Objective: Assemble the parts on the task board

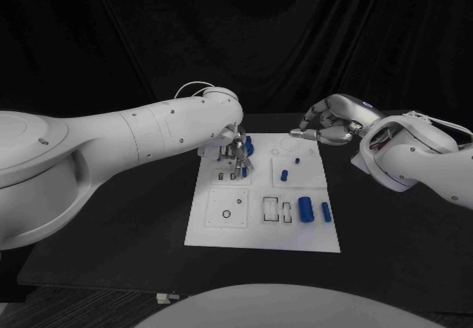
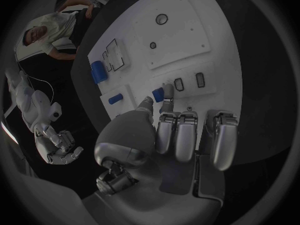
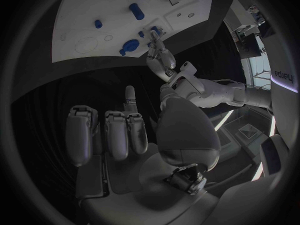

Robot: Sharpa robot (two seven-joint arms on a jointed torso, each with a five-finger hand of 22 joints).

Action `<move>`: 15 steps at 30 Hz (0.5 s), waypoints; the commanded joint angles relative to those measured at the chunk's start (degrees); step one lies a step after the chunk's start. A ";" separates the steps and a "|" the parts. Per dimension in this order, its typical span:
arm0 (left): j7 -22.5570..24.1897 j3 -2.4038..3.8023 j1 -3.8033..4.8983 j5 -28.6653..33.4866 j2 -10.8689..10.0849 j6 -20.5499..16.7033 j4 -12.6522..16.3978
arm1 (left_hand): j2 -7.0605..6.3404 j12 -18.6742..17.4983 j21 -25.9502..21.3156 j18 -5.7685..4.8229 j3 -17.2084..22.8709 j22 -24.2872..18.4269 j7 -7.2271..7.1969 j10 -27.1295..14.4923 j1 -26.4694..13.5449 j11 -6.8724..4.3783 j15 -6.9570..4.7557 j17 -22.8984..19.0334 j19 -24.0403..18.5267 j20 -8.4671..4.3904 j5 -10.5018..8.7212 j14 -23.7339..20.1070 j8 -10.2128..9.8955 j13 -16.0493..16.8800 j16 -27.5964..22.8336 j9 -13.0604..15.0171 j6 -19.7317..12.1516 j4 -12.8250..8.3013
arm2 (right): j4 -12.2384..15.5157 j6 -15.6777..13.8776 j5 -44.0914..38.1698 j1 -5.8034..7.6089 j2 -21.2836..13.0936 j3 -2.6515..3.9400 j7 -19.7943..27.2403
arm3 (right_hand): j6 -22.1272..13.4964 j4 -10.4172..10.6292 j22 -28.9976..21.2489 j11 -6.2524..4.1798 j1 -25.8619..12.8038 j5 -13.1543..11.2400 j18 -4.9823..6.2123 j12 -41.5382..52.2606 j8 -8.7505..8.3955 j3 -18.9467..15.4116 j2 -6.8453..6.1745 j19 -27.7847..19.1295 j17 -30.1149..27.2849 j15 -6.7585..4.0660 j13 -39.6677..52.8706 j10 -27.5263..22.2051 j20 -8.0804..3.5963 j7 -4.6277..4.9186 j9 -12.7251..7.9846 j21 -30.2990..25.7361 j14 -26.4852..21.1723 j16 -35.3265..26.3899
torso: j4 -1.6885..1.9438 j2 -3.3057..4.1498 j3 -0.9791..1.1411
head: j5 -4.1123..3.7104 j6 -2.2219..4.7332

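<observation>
The white task board [image 1: 258, 229] lies in the middle of the black table. My left hand [image 1: 232, 149] [image 2: 170, 135] reaches over its far left part and points down at a small blue part [image 2: 157, 95], just beside two small rectangular slots [image 2: 189, 82]. Another blue part [image 1: 249, 144] stands right behind the hand. My right hand [image 1: 329, 125] [image 3: 125, 135] hovers above the board's far right edge, fingers curled in with nothing in them. The right wrist view also catches the left hand [image 3: 164, 60] over the board.
A thick blue cylinder [image 1: 305, 208] and a slim blue part [image 1: 325, 212] lie at the board's near right. Two smaller blue parts [image 1: 284, 175] [image 1: 296, 161] sit mid-right. Bare black table [image 1: 118, 266] surrounds the board.
</observation>
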 commanded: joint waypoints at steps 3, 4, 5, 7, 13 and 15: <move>1.14 0.05 -0.26 -0.03 0.39 1.08 -0.22 | -0.85 1.24 -0.42 0.63 2.15 12.62 -0.20 6.57 0.03 -1.04 -0.83 15.27 4.01 -0.84 0.17 5.96 0.82 14.99 0.76 1.73 0.77 -0.83 | 0.17 0.48 -0.09 -0.16 -0.04 0.04 -1.17 | -0.58 0.31 13.25 0.86 0.27 0.51 0.72 0.95 0.80 1.49 0.44 2.31 14.27 0.21 15.34 5.66 0.23 -0.07 0.86 -0.97 5.86 0.21 | 0.00 0.01 0.02 | -0.05 -0.01; 1.18 0.05 -0.29 -0.03 0.43 1.07 -0.26 | -0.89 1.24 -0.44 0.65 2.31 12.59 -0.21 6.57 0.07 -1.06 -0.85 15.27 3.98 -0.86 0.34 5.96 0.81 14.99 0.76 1.89 0.71 -0.93 | 0.18 0.48 -0.09 -0.16 -0.06 0.04 -1.17 | -0.58 0.31 13.25 0.86 0.27 0.51 0.72 0.95 0.80 1.49 0.44 2.31 14.27 0.21 15.34 5.66 0.23 -0.07 0.86 -0.97 5.86 0.21 | 0.00 0.01 0.02 | -0.05 -0.01; 1.19 0.05 -0.32 -0.03 0.46 1.02 -0.30 | -0.92 1.24 -0.45 0.65 2.40 12.57 -0.22 6.57 0.10 -1.07 -0.86 15.27 3.97 -0.87 0.45 5.96 0.82 14.99 0.76 1.97 0.70 -0.99 | 0.19 0.48 -0.09 -0.17 -0.07 0.04 -1.18 | -0.58 0.31 13.25 0.86 0.27 0.51 0.72 0.95 0.80 1.49 0.44 2.31 14.27 0.21 15.34 5.66 0.23 -0.07 0.86 -0.97 5.86 0.21 | -0.01 0.00 0.01 | -0.10 -0.01; 1.18 0.05 -0.40 -0.03 0.53 0.88 -0.42 | -0.95 1.24 -0.45 0.65 2.55 12.59 -0.24 6.57 0.13 -1.08 -0.88 15.27 3.98 -0.88 0.61 5.96 0.82 14.99 0.76 2.11 0.67 -1.07 | 0.19 0.49 -0.09 -0.17 -0.11 0.04 -1.20 | -0.56 0.32 13.23 0.88 0.29 0.50 0.73 0.95 0.83 1.48 0.46 2.27 14.18 0.22 15.34 5.66 0.23 -0.07 0.87 -1.04 5.84 0.15 | 0.00 -0.01 0.03 | -0.22 -0.01; 1.20 0.05 -0.64 -0.03 0.72 0.59 -0.88 | -1.14 1.24 -0.52 0.67 3.55 12.51 -0.33 6.57 0.17 -1.19 -0.98 15.27 3.92 -0.98 1.94 5.96 0.82 14.99 0.76 2.96 0.53 -1.52 | 0.14 0.59 -0.04 -0.17 -0.20 0.04 -1.29 | -0.55 0.33 13.23 0.88 0.30 0.50 0.73 0.95 0.85 1.48 0.47 2.27 14.13 0.22 15.34 5.66 0.24 -0.07 0.88 -1.04 5.83 0.12 | -0.02 0.01 0.02 | -0.39 -0.01; 1.26 0.05 -0.70 -0.03 0.76 0.47 -0.93 | -1.19 1.24 -0.52 0.67 3.73 12.51 -0.35 6.57 0.17 -1.20 -0.99 15.27 3.92 -1.00 2.19 5.96 0.81 14.99 0.76 3.09 0.50 -1.60 | 0.13 0.64 0.00 -0.17 -0.21 0.04 -1.33 | -0.55 0.33 13.23 0.88 0.30 0.50 0.73 0.95 0.85 1.48 0.47 2.27 14.13 0.22 15.34 5.66 0.24 -0.07 0.88 -1.04 5.83 0.12 | -0.03 -0.01 0.03 | -0.37 -0.01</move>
